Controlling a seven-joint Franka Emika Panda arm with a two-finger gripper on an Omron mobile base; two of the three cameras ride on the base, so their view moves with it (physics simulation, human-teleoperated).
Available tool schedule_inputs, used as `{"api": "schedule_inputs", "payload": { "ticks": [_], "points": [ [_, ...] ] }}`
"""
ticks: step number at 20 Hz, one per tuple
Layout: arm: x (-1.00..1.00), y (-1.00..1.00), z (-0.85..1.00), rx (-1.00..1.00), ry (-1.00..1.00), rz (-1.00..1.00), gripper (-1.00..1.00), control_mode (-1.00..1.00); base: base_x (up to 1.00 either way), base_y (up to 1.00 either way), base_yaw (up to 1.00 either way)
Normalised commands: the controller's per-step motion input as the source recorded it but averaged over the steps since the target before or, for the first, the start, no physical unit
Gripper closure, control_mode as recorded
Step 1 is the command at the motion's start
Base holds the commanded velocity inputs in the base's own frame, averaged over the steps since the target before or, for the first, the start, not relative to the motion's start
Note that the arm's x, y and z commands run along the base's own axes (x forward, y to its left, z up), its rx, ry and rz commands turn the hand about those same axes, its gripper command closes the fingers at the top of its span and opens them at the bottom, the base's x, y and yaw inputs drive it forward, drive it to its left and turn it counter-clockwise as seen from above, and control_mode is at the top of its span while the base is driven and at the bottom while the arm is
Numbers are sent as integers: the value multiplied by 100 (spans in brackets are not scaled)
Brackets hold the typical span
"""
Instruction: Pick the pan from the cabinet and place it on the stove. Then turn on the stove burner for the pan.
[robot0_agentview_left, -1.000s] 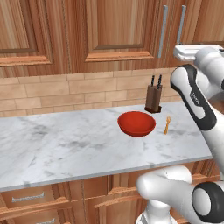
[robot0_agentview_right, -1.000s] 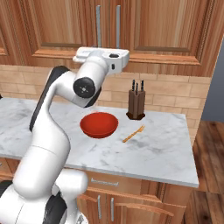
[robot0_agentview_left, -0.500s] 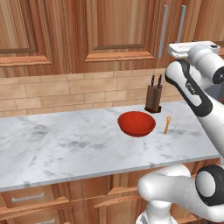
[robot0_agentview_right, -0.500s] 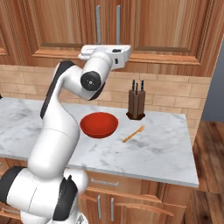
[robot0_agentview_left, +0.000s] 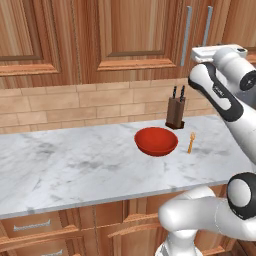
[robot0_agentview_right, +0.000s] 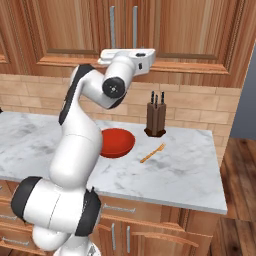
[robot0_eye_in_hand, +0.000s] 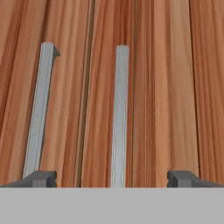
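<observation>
A white marble counter (robot0_agentview_left: 75, 170) runs across the lower half of both base views, with brown wooden drawer fronts (robot0_agentview_left: 35, 230) under it and a tan tile wall (robot0_agentview_left: 75, 105) behind it.

On the counter, toward the right of centre in the left base view, sits a red bowl (robot0_agentview_left: 156, 141). Just to its right lies a small orange utensil (robot0_agentview_left: 190, 143); whether it is a fork or a spatula is too small to tell. Behind the bowl, against the tile wall, stands a dark knife block (robot0_agentview_left: 175, 110) with black handles sticking up. In the right base view the bowl is partly hidden behind the white arm, while the utensil and the knife block are to the right of it.

Above the tiles, across the top of both base views, hangs the reddish-brown cabinet (robot0_agentview_left: 132, 35) with raised-panel doors, all closed. Two long silver bar handles (robot0_agentview_right: 123, 27) stand side by side where two doors meet.

The gripper (robot0_eye_in_hand: 112, 178) is raised to the cabinet front, in the upper right of the left base view. In the hand view its fingertips (robot0_eye_in_hand: 42, 178) are spread wide, holding nothing, with the two vertical bar handles close ahead, one near the left fingertip and one midway between the tips. The pan is not visible; the doors are shut.
</observation>
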Motion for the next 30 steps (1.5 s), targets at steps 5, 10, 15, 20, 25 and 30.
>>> {"api": "schedule_inputs", "payload": {
  "ticks": [5,10,15,20,25,30],
  "points": [
    [36,0,0,0,0,0,-100,-100,0,0,0],
    [36,0,0,0,0,0,-100,-100,0,0,0],
    [36,0,-3,0,1,0,-100,-100,0,0,0],
    [51,11,-14,0,5,0,100,-100,0,0,0],
    [38,14,-14,0,1,0,100,-100,0,0,0],
    [27,50,-13,-5,0,0,100,-100,0,0,0]
  ]
}}
